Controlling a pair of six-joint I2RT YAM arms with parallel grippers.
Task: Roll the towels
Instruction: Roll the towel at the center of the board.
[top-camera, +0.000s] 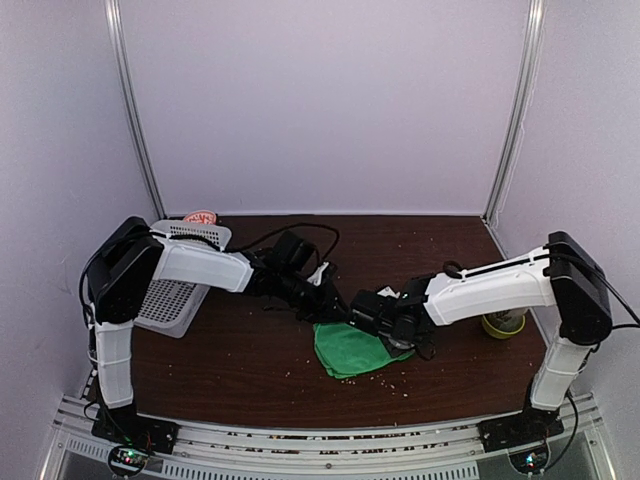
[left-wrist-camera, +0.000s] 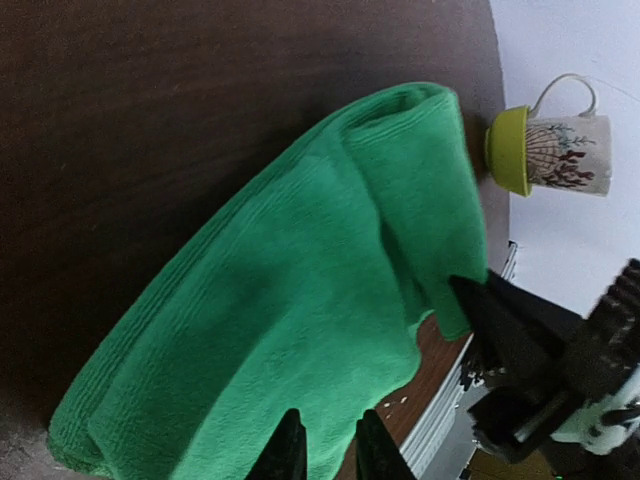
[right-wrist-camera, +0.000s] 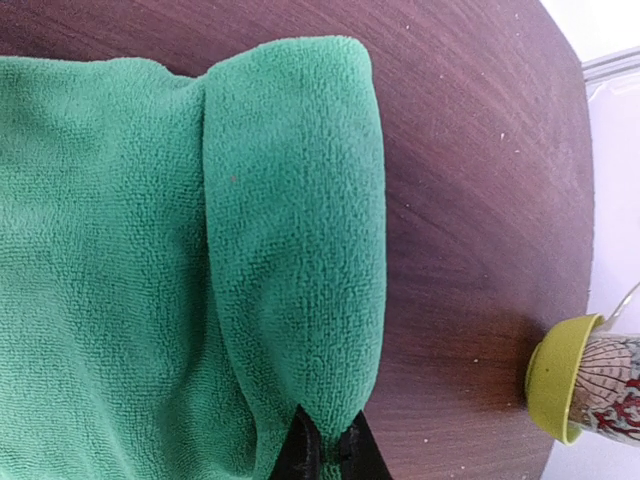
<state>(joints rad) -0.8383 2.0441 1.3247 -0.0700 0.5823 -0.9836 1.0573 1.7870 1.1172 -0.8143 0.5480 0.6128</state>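
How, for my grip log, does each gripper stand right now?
Left gripper: open over the green towel.
Right gripper: closed, pinching the same towel's folded end.

The green towel (top-camera: 348, 350) is being shown spread on the bench (top-camera: 230, 370) at lower centre, one edge curled over; the pinkish towel (top-camera: 201, 216), upper left.

No legible text, brand, number or sign in any view.
- Mug (left-wrist-camera: 560, 150): red and dark plant drawing on pale side, lime-green rim; no lettering made out.
- Pinkish towel (top-camera: 201, 216) at far edge of basket (top-camera: 170, 300): orange-red print, too small to tell figures from letters.
- Green towel (right-wrist-camera: 150, 250) on counter (top-camera: 250, 360): plain pile, unmarked on faces shown.
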